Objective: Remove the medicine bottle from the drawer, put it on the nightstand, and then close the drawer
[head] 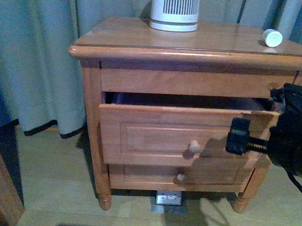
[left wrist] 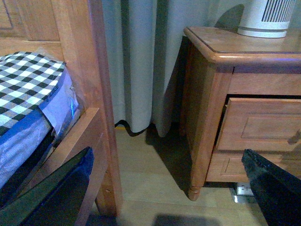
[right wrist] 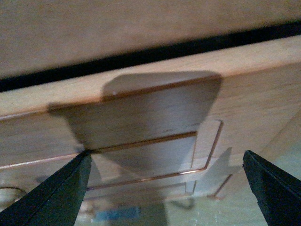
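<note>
Front view: medicine bottle (head: 272,37) lies on the nightstand (head: 142,37) top, near its right rear corner, well right of the ribbed white cylinder (head: 175,8). Drawer (head: 154,132) partly out. Right gripper (head: 238,136) at drawer front, right of the knob (head: 194,146).

Left wrist view: left gripper (left wrist: 167,188) spread wide, empty, between bed frame (left wrist: 89,94) and nightstand.

Right wrist view: fingers (right wrist: 56,193) parted, nothing held, close against the drawer panel.
</note>
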Controlling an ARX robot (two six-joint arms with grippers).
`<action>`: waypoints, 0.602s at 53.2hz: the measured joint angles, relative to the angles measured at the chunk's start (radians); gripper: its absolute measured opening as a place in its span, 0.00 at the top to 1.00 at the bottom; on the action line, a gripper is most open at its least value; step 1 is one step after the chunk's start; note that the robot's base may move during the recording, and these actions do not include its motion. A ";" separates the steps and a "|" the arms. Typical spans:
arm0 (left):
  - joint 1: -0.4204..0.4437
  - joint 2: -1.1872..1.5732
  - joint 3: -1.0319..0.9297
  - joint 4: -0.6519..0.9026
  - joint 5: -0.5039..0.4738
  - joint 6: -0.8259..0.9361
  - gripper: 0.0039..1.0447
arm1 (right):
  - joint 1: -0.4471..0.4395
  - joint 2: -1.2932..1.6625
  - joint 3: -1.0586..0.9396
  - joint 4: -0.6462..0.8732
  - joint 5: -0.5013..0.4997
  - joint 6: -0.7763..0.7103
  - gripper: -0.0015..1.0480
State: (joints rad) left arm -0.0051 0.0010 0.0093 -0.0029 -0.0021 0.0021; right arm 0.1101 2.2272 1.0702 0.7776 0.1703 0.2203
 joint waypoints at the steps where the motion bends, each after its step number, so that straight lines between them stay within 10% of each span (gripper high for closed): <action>1: 0.000 0.000 0.000 0.000 0.000 0.000 0.06 | 0.000 0.013 0.027 -0.006 0.001 -0.002 0.07; 32: 0.000 0.000 0.000 0.000 0.000 0.000 0.06 | 0.013 -0.241 -0.185 -0.054 0.022 0.005 0.07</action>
State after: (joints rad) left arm -0.0051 0.0010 0.0097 -0.0029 -0.0021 0.0021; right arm 0.1234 1.9865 0.8852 0.7239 0.1921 0.2253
